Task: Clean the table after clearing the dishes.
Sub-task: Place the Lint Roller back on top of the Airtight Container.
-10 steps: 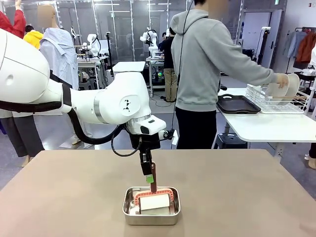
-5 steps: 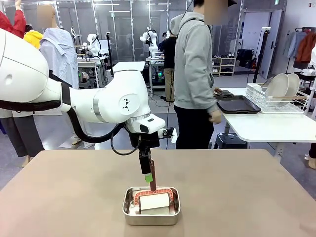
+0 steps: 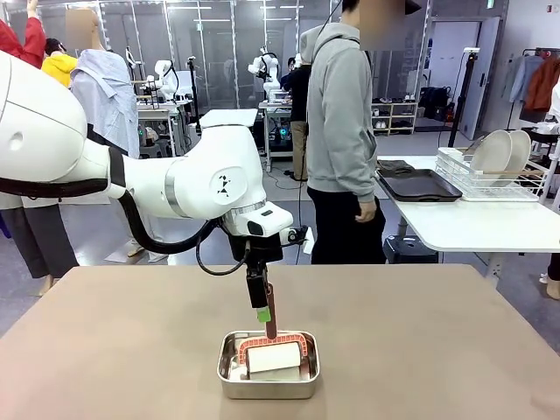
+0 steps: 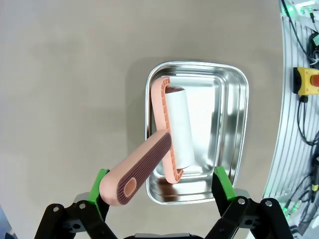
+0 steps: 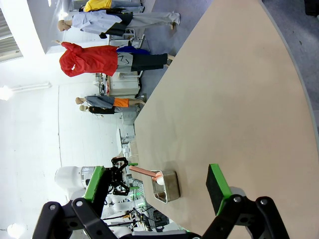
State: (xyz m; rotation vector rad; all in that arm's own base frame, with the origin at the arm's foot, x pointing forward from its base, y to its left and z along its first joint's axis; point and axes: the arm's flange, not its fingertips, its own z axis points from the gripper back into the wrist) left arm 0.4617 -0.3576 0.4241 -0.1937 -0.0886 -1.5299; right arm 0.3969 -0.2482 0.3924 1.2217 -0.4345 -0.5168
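the table is a matt, smooth taupe surface with no gloss, and the pan on it is shiny polished metal that mirrors the light along its rounded rim. the lint roller lying in the pan has a ribbed, matt salmon-pink handle that looks like rubbery plastic and a smooth white papery roll. the left gripper is matt black plastic with green rubber-like pads, and the arm's shell is glossy white plastic.

Steel pan holding pink-handled lint roller, white dish rack on side table
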